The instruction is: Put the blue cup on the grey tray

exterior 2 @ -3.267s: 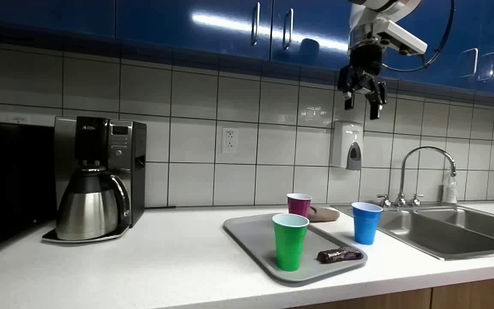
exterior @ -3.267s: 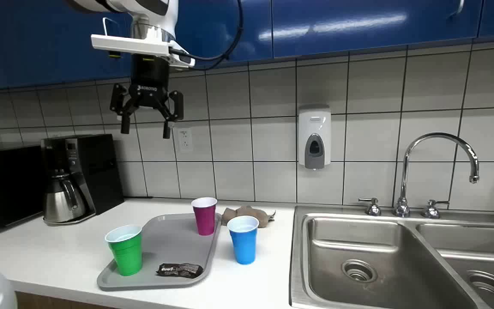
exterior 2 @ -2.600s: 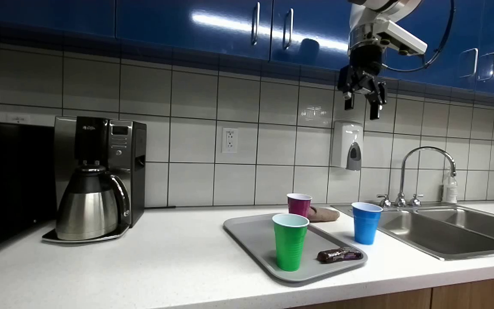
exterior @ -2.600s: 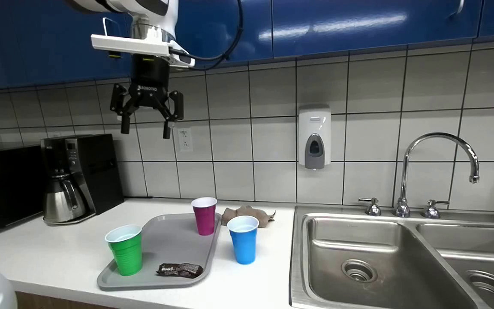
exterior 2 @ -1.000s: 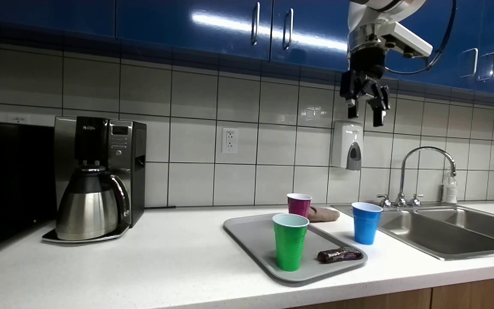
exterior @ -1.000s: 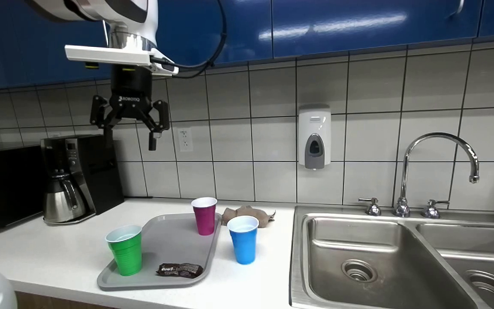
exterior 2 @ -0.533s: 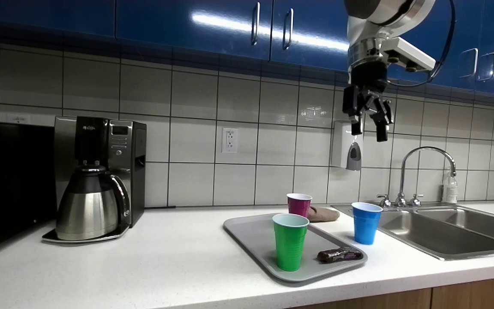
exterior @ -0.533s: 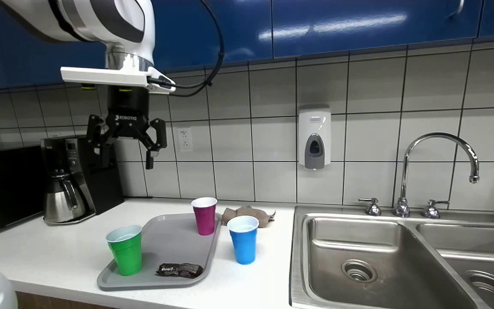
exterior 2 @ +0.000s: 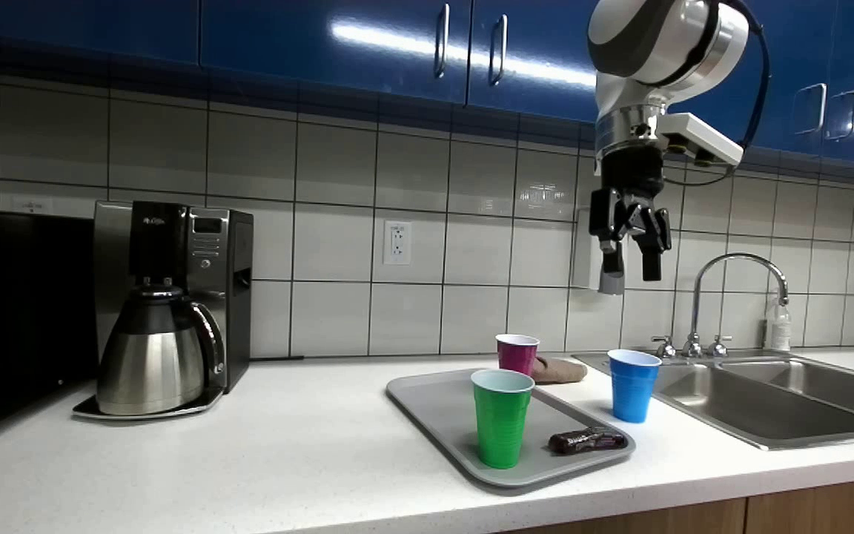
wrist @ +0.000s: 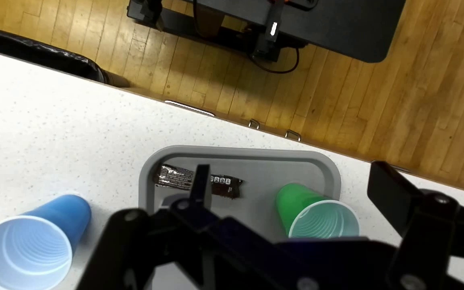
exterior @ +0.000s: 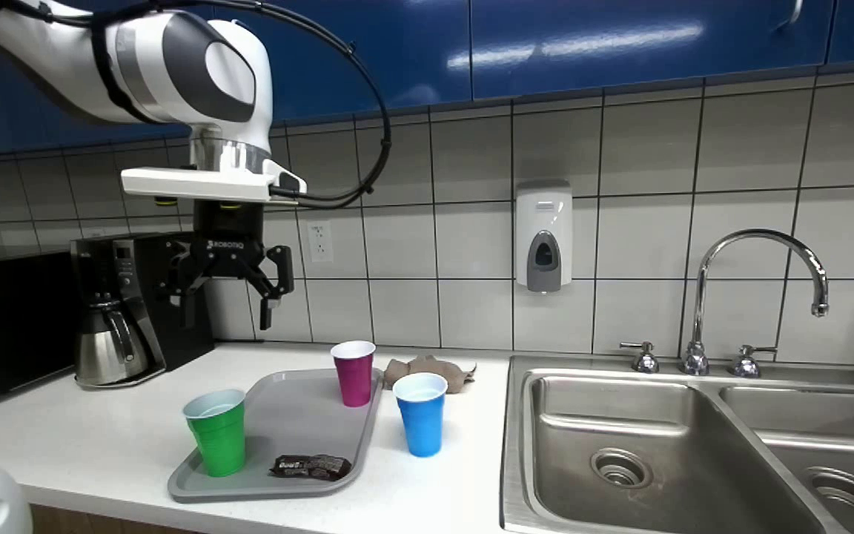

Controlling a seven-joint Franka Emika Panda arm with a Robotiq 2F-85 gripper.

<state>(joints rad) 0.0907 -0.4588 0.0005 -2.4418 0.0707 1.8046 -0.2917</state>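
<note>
The blue cup (exterior: 421, 423) stands upright on the white counter, beside the grey tray (exterior: 286, 426) on the sink side, apart from the tray. Cup (exterior 2: 633, 389) and tray (exterior 2: 442, 404) show in both exterior views. In the wrist view the blue cup (wrist: 66, 213) is at lower left, outside the fingers, and the tray (wrist: 252, 169) is partly hidden by the gripper. My gripper (exterior: 227, 314) is open and empty, pointing down, well above the counter; it also shows in an exterior view (exterior 2: 632, 267) and in the wrist view (wrist: 291, 177).
A green cup (exterior: 219, 437), a magenta cup (exterior: 355, 380) and a dark wrapped bar (exterior: 312, 466) are on the tray. A brown crumpled thing (exterior: 434, 371) lies behind the blue cup. The steel sink (exterior: 514, 460) is beyond it; a coffee maker (exterior 2: 208, 311) stands on the opposite side.
My gripper stays still at first, then comes down clearly, shifting left in an exterior view. It stays open. The cups, tray and bar have not visibly moved.
</note>
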